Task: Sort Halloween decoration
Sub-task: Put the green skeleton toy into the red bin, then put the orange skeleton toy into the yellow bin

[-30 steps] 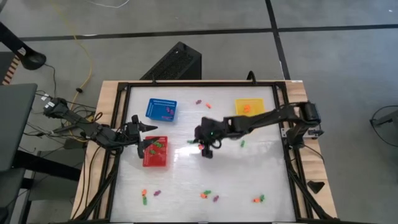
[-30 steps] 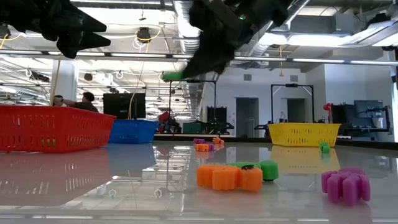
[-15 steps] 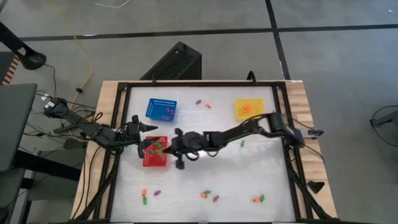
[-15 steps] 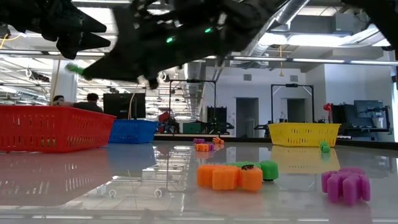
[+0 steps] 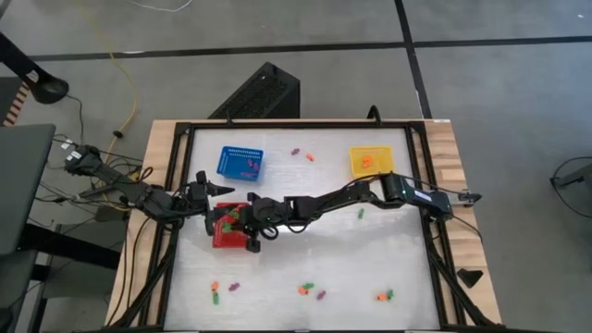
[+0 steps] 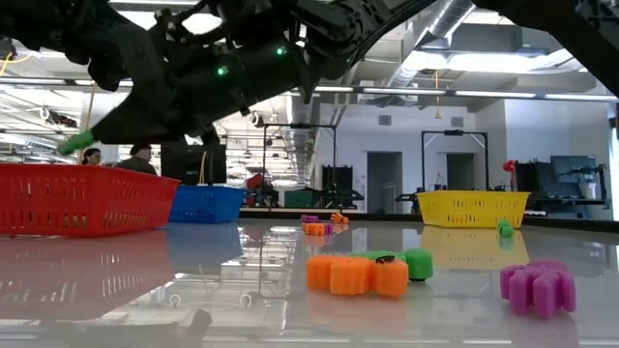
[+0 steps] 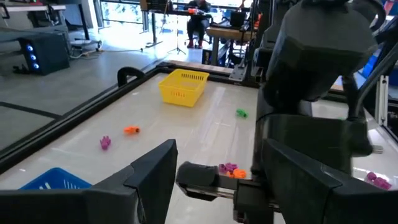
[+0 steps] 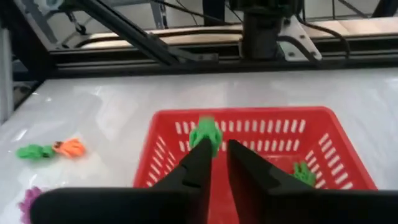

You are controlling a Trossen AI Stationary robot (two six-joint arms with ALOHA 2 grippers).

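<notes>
A small green trinket (image 8: 206, 132) sits at the fingertips of the right tool (image 8: 214, 155), directly above the red basket (image 8: 261, 134). The fingers stand only a narrow gap apart and the piece rests against one tip, so whether it is gripped or just being let go cannot be told. The red basket already holds other green pieces (image 8: 303, 172).

Outward from there, the sorting looks partly done. The yellow basket (image 5: 369, 161) holds orange pieces, and the blue basket (image 5: 240, 163) seems to hold a few small ones too.

Many trinkets remain loose on the worktop (image 5: 370, 254): an orange and green cluster (image 6: 366, 272) and a purple one (image 6: 538, 285) near the front edge, a green one (image 5: 361, 213) right of centre, and a purple and orange pair (image 5: 302, 154) between the blue and yellow baskets.

The left tool (image 5: 220, 190) waits spread wide and empty at the red basket's left side.
</notes>
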